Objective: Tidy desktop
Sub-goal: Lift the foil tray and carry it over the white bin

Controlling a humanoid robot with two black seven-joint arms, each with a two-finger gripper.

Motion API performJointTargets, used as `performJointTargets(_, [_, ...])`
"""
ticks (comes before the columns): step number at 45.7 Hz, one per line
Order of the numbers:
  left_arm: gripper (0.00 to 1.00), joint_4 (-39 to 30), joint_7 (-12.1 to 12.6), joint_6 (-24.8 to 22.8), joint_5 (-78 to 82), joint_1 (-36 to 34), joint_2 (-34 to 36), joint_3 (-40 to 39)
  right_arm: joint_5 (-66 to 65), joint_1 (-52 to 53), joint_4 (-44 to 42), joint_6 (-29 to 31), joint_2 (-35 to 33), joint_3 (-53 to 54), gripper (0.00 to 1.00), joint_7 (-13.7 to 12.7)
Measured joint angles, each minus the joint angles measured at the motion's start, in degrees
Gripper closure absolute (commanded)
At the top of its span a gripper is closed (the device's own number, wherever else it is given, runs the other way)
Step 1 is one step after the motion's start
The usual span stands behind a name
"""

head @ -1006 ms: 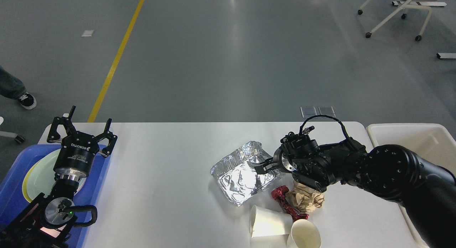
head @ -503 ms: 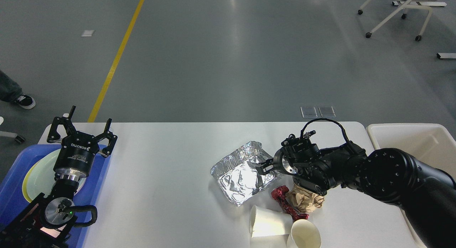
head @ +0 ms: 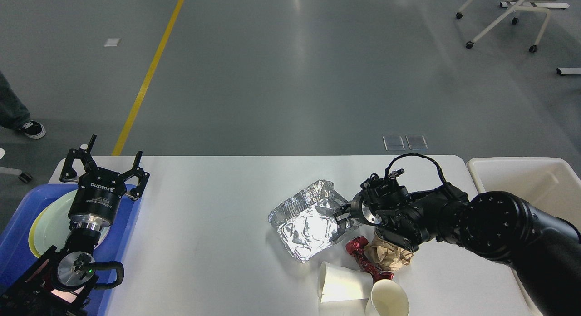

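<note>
The white desktop (head: 204, 234) carries a crumpled silver foil tray (head: 304, 223) right of centre. In front of it lie a red wrapper (head: 363, 258), a wad of brown paper (head: 391, 256) and two white paper cups, one on its side (head: 340, 284) and one (head: 388, 300) at the front edge. My right gripper (head: 342, 214) is at the foil tray's right rim, its dark fingers touching or just over the foil; I cannot tell them apart. My left gripper (head: 105, 164) is open and empty, pointing forward above the blue tray's far end.
A blue tray (head: 18, 243) with a pale yellow-green plate (head: 45, 225) sits at the desktop's left end under my left arm. A cream bin (head: 531, 180) stands off the right end. A person's shoe (head: 32, 127) is on the floor at far left.
My right gripper has drawn slightly to the right, from over the foil tray's inside to its right rim. The foil tray has barely shifted. The left arm has not moved.
</note>
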Motion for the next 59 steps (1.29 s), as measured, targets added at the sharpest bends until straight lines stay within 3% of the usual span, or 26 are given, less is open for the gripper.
performJointTargets(28, [0.04,0.0,0.0,0.0,0.0,0.0,0.0,0.0,6.2,3.1,2.3,2.0,-1.0,0.4,1.0,0.0])
performJointTargets(47, [0.04,0.0,0.1,0.0,0.0,0.0,0.0,0.0,17.1,31.0,25.7,19.2,-14.6,-3.2,1.0,-0.3])
performJointTargets(59, [0.04,0.0,0.1,0.0,0.0,0.0,0.0,0.0,26.0,50.4,44.0,21.1,-20.0,-15.2,1.0,-1.5])
